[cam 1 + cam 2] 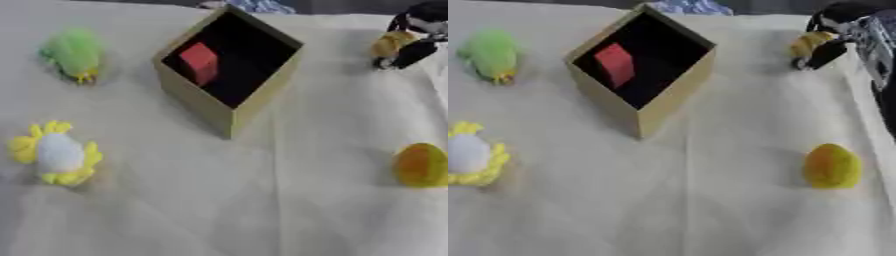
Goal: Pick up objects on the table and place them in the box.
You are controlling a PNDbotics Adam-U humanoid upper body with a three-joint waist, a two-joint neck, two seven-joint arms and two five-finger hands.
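Observation:
An open cardboard box [198, 99] with a dark inside stands at the upper middle of the table, and a red block [200, 61] lies in it. At the far right my right hand [829, 51] is shut on a small yellow toy [807, 44], its black fingers curled over and under it just above the cloth. A green plush [73, 52] lies at the far left. Below it, near the left edge, sits a white and yellow plush [58, 154]. A yellow-orange plush [832, 166] rests at the right. My left hand does not show.
A cream cloth [262, 200] with soft folds covers the table. A bit of blue patterned fabric [689, 6] shows beyond the far edge behind the box.

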